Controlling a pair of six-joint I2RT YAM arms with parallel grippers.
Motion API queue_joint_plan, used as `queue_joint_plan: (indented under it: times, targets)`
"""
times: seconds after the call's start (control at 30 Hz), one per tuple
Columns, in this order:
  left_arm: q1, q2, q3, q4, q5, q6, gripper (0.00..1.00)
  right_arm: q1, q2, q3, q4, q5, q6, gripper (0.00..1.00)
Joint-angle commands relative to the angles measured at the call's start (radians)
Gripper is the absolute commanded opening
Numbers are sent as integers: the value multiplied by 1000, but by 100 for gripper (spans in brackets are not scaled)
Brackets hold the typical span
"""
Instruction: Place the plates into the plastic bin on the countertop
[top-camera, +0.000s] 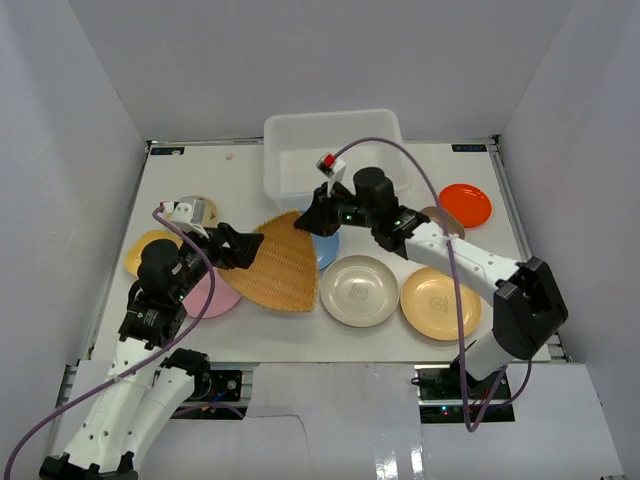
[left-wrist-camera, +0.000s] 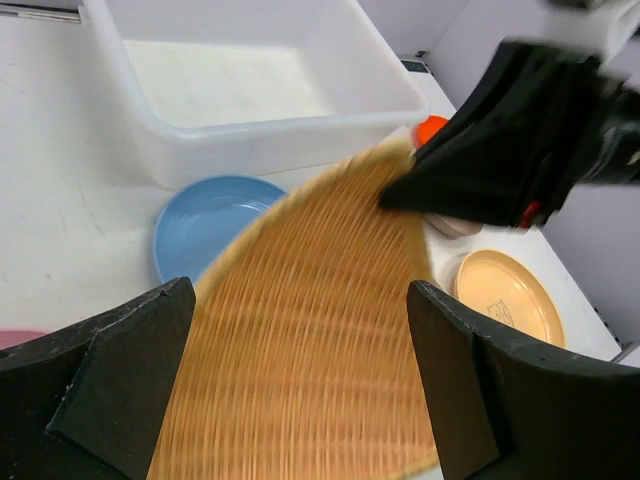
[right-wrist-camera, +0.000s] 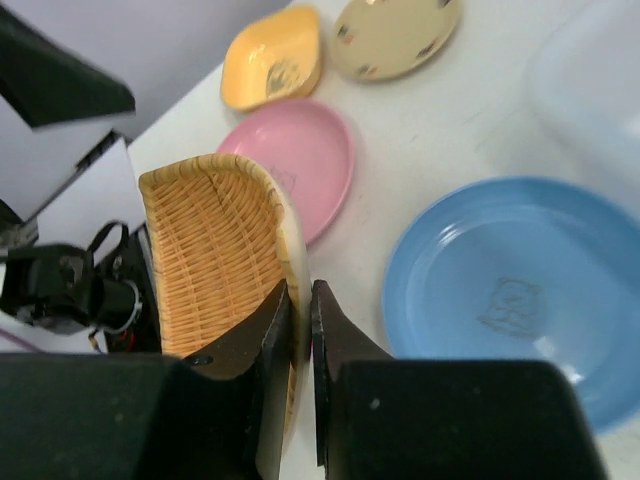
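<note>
Wicker tray (top-camera: 283, 262) rim pinched in right jaws; left jaws open at left edge

Plastic bin (top-camera: 285, 150) is set far-centre on countertop (top-camera: 350, 340); wicker tray (top-camera: 283, 262) is seen just before it; plates (top-camera: 359, 290) are spread either side.

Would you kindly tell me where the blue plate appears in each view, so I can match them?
Top external: the blue plate peeks out at centre, right of the wicker tray.
Left wrist: left of centre, before the plastic bin.
Right wrist: lower right, large.
Shared landmark: the wicker tray, next to it in every view.
</note>
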Motion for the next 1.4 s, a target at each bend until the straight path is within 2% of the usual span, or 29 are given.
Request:
queue_joint_plan:
  times: [0.0,0.17,0.27,0.33,0.4,0.47,0.57,0.73,1.0,1.17,1.37]
  targets:
    - [-2,-12,35,-18,-42,-18,98,-101,-100,118,-47,120,17,8]
    - [-4,-2,58,-55,-71,-39,98,-297,-68,249,-77,175,41,8]
    - [-4,34,41,-75,10,-94,98,-377,27,376,-68,186,95,8]
    - [-4,65,18,-75,130,-172,98,-417,122,486,-69,214,127,8]
    - [-5,128,-35,-69,206,-231,86,-436,223,562,-71,241,169,8]
    - [-5,210,-71,-57,292,-294,81,-451,286,646,-75,270,190,8]
    - [-30,255,-154,18,329,-364,79,-459,398,732,-98,312,210,8]
    - [-200,327,-168,71,190,-412,79,-460,510,768,-109,337,219,8]
    - [-460,557,-152,149,-85,-461,80,-460,552,680,-95,338,206,9]
    - [-533,669,-119,190,-148,-483,80,-457,566,669,-109,353,181,10]
    - [-574,694,-97,216,-172,-504,81,-452,662,738,-164,344,167,13]
